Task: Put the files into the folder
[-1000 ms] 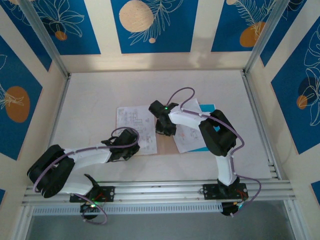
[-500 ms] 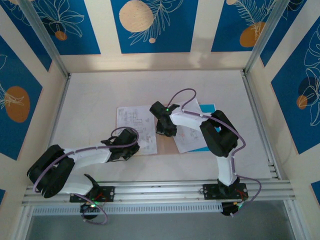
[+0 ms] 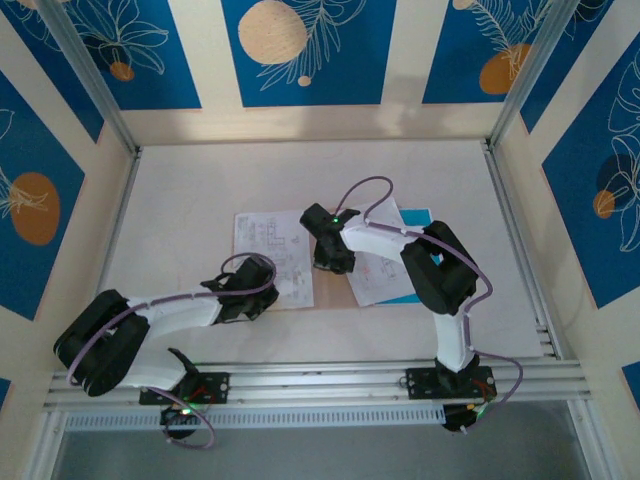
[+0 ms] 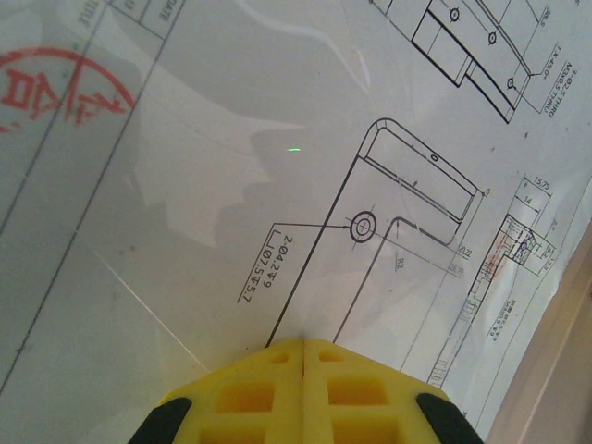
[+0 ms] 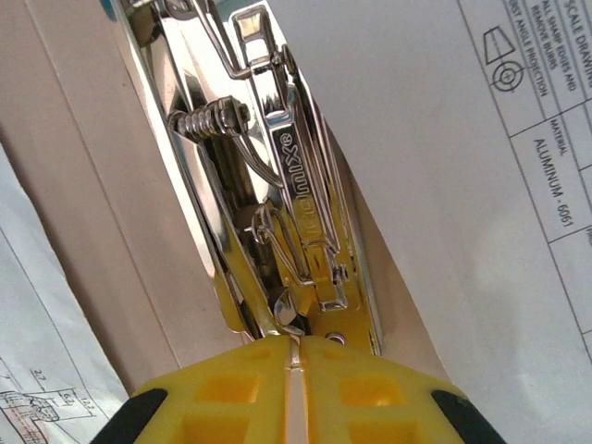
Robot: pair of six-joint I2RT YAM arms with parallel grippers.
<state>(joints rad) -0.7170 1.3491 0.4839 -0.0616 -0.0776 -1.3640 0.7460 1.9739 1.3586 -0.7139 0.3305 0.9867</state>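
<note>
Surface: a pale white surface (image 3: pixel 200 200); both arms reach in from its near edge.
Folder: a flat pinkish-brown card folder (image 3: pixel 327 292) lies near the middle of the surface. It is mostly covered, and a bare strip of it shows between the two white sheets.
Clip: a shiny chrome spring clip (image 5: pixel 277 194) sits on the folder's card, seen close in the right wrist view, running away from the jaws.
Left file: a white paper sheet with black line drawings (image 3: pixel 262 238) lies flat, left of the bare folder strip. It carries a red stamp (image 4: pixel 51 88) near one corner.
Right files: a second white printed sheet (image 3: pixel 378 278) lies tilted on a bright blue sheet (image 3: pixel 415 214). The blue shows past its far right corner and along its near edge.
Left jaws: pressed together, yellow fingertips (image 4: pixel 250 393) flush with no gap. They are low over the left file's drawing and hold nothing.
Right jaws: drawn almost together with only a thin slit between the yellow fingertips (image 5: pixel 231 384). The tips are at the near end of the chrome clip, and I cannot tell whether any metal is pinched.
</note>
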